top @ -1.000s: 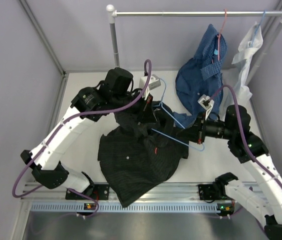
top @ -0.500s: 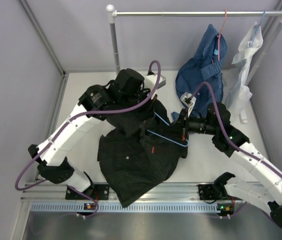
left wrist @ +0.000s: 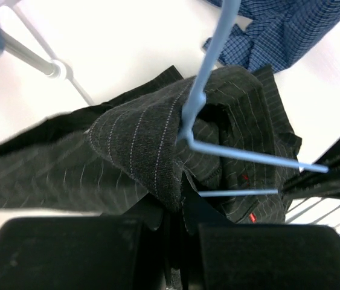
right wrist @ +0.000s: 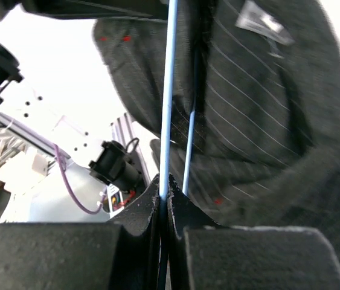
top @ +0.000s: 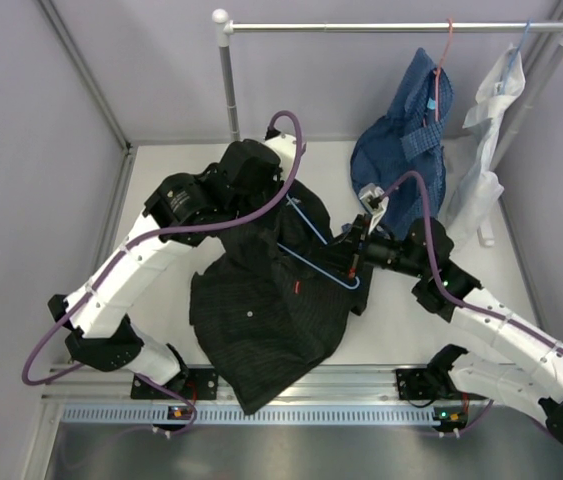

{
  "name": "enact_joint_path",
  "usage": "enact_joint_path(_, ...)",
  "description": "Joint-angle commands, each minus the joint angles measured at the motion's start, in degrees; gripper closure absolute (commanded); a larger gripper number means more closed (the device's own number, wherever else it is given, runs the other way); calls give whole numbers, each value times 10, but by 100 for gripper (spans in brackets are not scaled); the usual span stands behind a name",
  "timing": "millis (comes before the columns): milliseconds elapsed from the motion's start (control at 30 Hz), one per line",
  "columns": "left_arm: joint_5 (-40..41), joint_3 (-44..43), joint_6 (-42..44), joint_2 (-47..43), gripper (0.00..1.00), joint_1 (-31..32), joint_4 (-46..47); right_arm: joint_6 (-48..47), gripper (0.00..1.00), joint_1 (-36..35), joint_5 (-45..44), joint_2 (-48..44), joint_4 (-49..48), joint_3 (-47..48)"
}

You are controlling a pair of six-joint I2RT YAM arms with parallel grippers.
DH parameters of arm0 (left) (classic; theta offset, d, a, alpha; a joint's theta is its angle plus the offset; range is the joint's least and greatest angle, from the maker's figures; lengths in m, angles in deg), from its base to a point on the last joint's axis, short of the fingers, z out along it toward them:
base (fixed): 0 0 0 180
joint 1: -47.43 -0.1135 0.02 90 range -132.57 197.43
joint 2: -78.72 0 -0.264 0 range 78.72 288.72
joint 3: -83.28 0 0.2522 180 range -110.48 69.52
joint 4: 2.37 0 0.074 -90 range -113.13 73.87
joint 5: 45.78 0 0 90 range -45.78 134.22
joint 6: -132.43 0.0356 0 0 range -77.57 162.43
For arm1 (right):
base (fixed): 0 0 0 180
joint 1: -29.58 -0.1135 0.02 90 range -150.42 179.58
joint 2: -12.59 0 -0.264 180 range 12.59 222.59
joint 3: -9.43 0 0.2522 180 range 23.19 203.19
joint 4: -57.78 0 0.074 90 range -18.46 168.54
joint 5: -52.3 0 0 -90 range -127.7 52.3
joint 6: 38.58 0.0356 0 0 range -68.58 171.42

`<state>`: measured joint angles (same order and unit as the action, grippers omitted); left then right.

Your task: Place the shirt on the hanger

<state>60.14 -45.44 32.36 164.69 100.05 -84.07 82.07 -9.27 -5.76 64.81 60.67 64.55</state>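
The black pinstriped shirt (top: 261, 310) lies bunched on the white table, its upper part lifted. My left gripper (top: 283, 215) is shut on a fold of the shirt (left wrist: 151, 145), seen in the left wrist view. The light-blue wire hanger (top: 311, 262) runs across the shirt's top, one end inside the fabric. In the left wrist view the hanger (left wrist: 203, 90) crosses over the pinched fold. My right gripper (top: 349, 262) is shut on the hanger's wire (right wrist: 168, 96), with the shirt (right wrist: 266, 103) draped just beyond it.
A blue checked shirt (top: 401, 150) hangs on a red-pink hanger (top: 445, 50) from the rail (top: 391, 27) at the back. A white garment (top: 491, 110) hangs at the far right. The rail's post (top: 228, 80) stands behind the left arm.
My right gripper has moved left and forward with the hanger, pushing it further into the shirt. My left gripper has shifted slightly left and forward with the fabric.
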Motion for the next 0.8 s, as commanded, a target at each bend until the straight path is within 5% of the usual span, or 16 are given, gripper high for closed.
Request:
enact_joint_path(0,50,-29,11,0,100,5,-9,4,100,-32,-18,15,-122,16)
enact_joint_path(100,49,-38,20,3,100,8,-10,0,100,-45,-32,25,-129,17)
enact_joint_path(233,-13,-47,50,-6,76,25,-7,0,100,-45,-46,31,-144,16)
enact_joint_path(267,-21,-46,62,-12,62,31,-6,0,100,-44,-48,32,-154,15)
enact_joint_path(333,-18,-46,67,-17,51,32,-7,1,100,-45,-54,33,-160,16)
enact_joint_path(367,-9,-41,69,-21,10,32,-6,2,100,-44,-56,33,-163,14)
enact_joint_path(400,5,-35,71,-31,2,31,3,2,100,-45,-58,32,-172,13)
enact_joint_path(600,131,54,115,-91,2,31,96,14,100,-45,-65,26,-207,-11)
enact_joint_path(767,84,159,182,-189,2,-5,294,7,100,-44,-65,8,-246,-41)
